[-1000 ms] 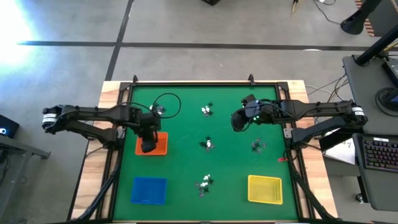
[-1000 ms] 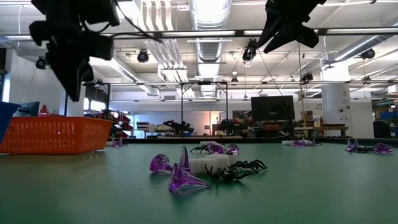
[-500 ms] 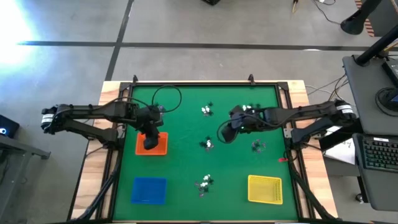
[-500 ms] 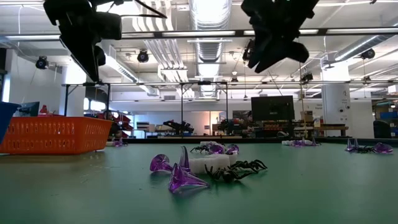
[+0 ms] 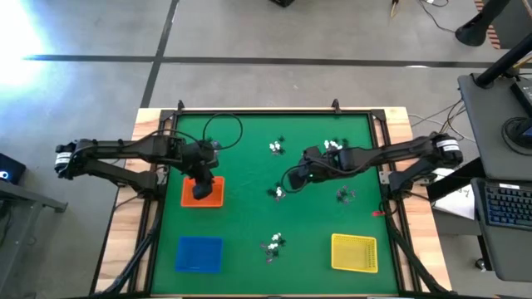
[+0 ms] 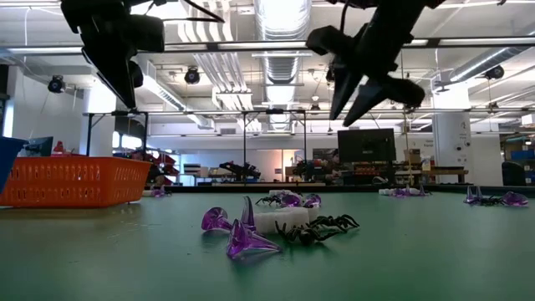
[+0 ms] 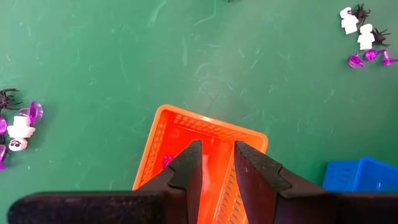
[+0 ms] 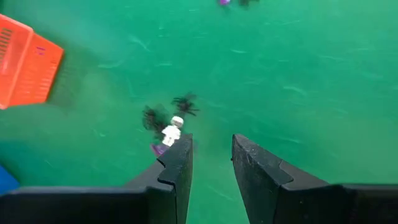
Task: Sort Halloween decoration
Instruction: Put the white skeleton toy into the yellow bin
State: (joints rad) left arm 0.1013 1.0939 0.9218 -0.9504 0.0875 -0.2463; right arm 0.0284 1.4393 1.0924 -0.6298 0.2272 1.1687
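Three trays, orange (image 5: 204, 191), blue (image 5: 199, 253), yellow (image 5: 354, 252); perhaps six trinket clusters (image 5: 278, 193); both arms' jaws parted, empty.

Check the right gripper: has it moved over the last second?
Yes. In the high view the right gripper has swung from near the table's far edge toward the middle trinket cluster, nearer the orange tray.

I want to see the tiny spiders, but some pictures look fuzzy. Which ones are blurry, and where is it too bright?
Right wrist view: smeared, so the black spiders and orange tray look soft. Left wrist view: sharp, with the tray's mesh clear. High view: white glare on the floor at the upper left. Low view: bright ceiling lights make the arms dark shapes.
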